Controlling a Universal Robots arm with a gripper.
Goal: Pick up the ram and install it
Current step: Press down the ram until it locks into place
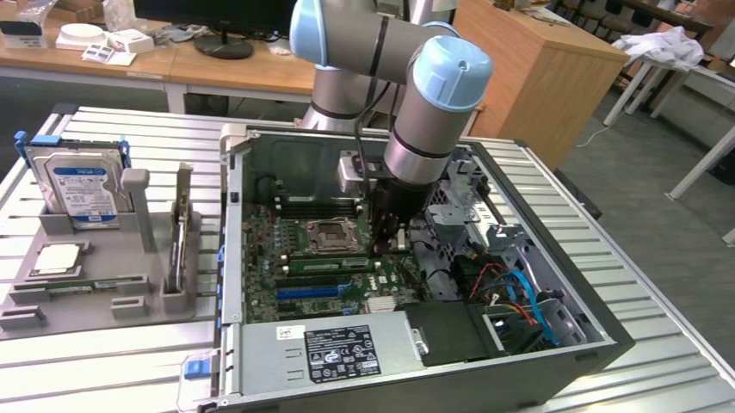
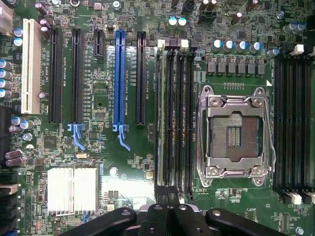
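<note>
1. An open computer case (image 1: 552, 344) lies on its side on a slatted metal table (image 1: 103, 370), with its motherboard (image 2: 98, 98) facing up.
2. A grey and blue robot arm (image 1: 442, 103) reaches down into the case from above.
3. A grey parts tray (image 1: 81, 314) sits beside the case, on the exterior view's left. It holds a hard drive (image 1: 75, 185) standing upright.
4. On the motherboard, an empty processor socket (image 2: 234, 130) sits just beside a bank of long black memory slots (image 2: 179, 118).
5. The ram (image 2: 159, 118), seen edge-on as a thin pale green strip, stands in the slot of that bank farthest from the socket.
6. The gripper (image 2: 170, 214) is clenched, with its dark fingers meeting just above one end of the bank. They do not nip the ram's edge.
7. Risk: the ram may sit tilted or only half seated. A push at one end could lift the other and leave its latch unclipped.
8. Risk: a sideways slip could knock the neighbouring slots or the bare socket.
</note>
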